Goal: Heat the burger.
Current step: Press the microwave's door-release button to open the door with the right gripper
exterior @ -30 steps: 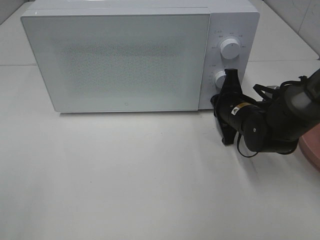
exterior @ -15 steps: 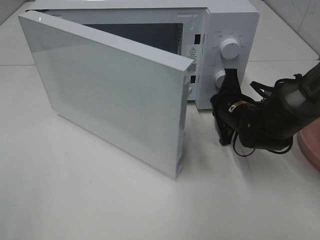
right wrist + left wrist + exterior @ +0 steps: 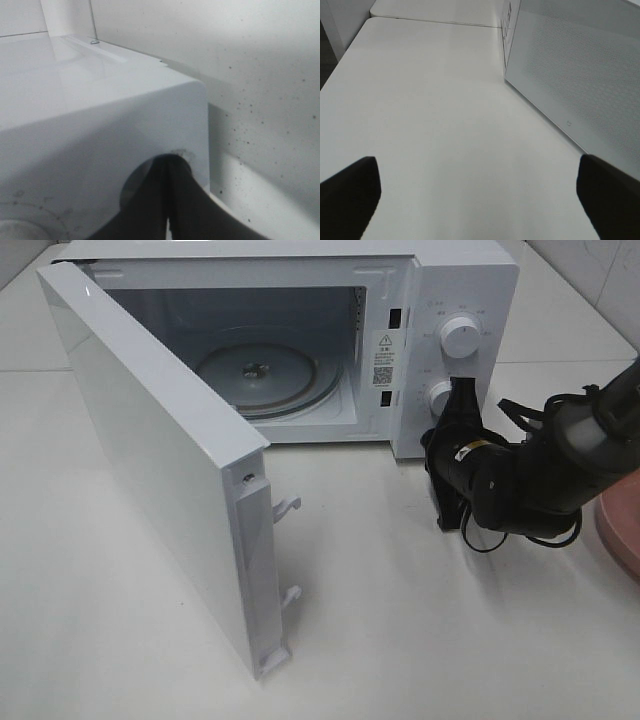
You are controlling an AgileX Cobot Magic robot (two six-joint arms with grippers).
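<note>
on the worktop [image 3: 400,630], what stands at the back?

– a white microwave [image 3: 455,280]. its door [image 3: 150,470] stands wide open, hinged on the left of the high view, with the free edge turned toward the camera. the round glass turntable [image 3: 262,370] shows inside the cavity.

and the right gripper?

– the right gripper [image 3: 462,392] is up at the control panel. its fingers are pressed together with nothing between them, and the tip is near the bottom of the panel, below the lower knob [image 3: 436,397]. the upper knob [image 3: 461,335] sits above, apart from it. the right wrist view shows the same closed tip against the white front panel.

the left gripper?

– only the left wrist view shows it. the left gripper [image 3: 477,172] is spread wide and holds nothing, low over the worktop, with the door's outer face near it on one side.

where is the burger?

– the burger shows in none of the three views, so i cannot tell where it is. a pink plate [image 3: 625,535] peeks in at the right edge of the high view, beside the right arm, and only part of its rim shows.
</note>
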